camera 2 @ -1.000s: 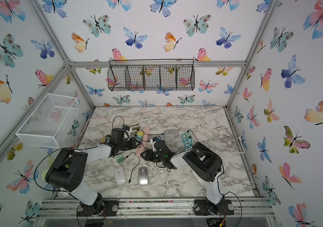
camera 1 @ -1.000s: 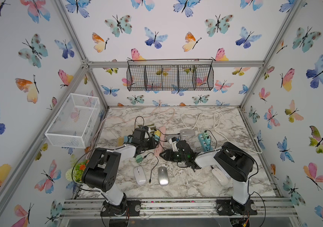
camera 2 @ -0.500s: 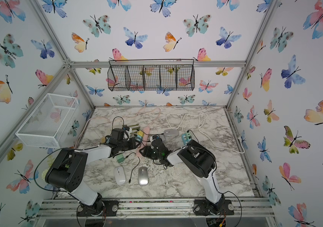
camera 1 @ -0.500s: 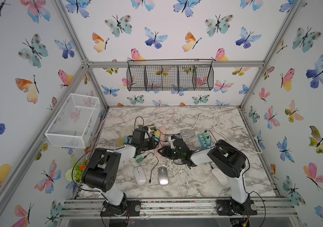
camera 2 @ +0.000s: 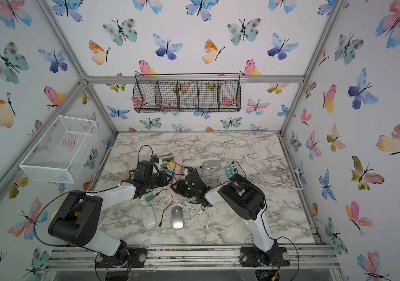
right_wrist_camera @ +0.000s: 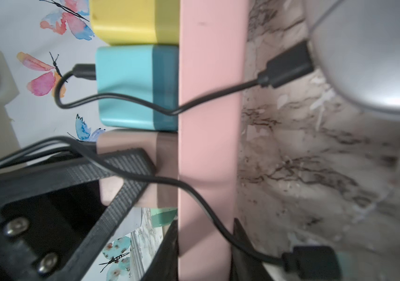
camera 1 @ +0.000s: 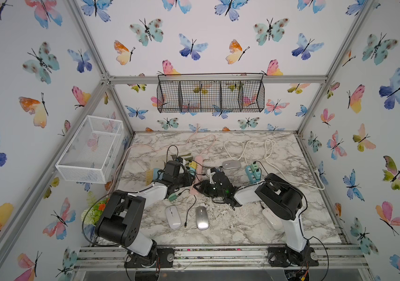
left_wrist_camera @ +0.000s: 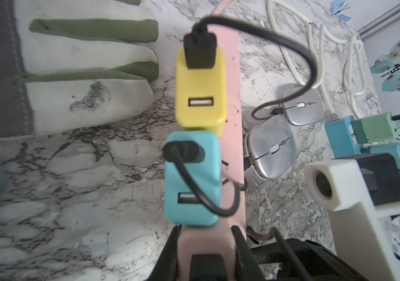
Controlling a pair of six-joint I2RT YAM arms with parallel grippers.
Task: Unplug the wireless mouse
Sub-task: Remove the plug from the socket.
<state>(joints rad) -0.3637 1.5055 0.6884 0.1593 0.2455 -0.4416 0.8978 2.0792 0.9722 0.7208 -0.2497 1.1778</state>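
Left pincer (left_wrist_camera: 205, 231) grips adapter (left_wrist_camera: 206, 247); right pincer (right_wrist_camera: 205, 223), strip (right_wrist_camera: 208, 97) edges.

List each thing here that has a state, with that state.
left gripper, shut on the pink charger.
right gripper, shut on the pink power strip.
pink charger, plugged into the strip.
yellow charger, plugged in; one port used, one empty.
blue charger, plugged in; one port used, one empty.
silver mouse, black cable plugged in.
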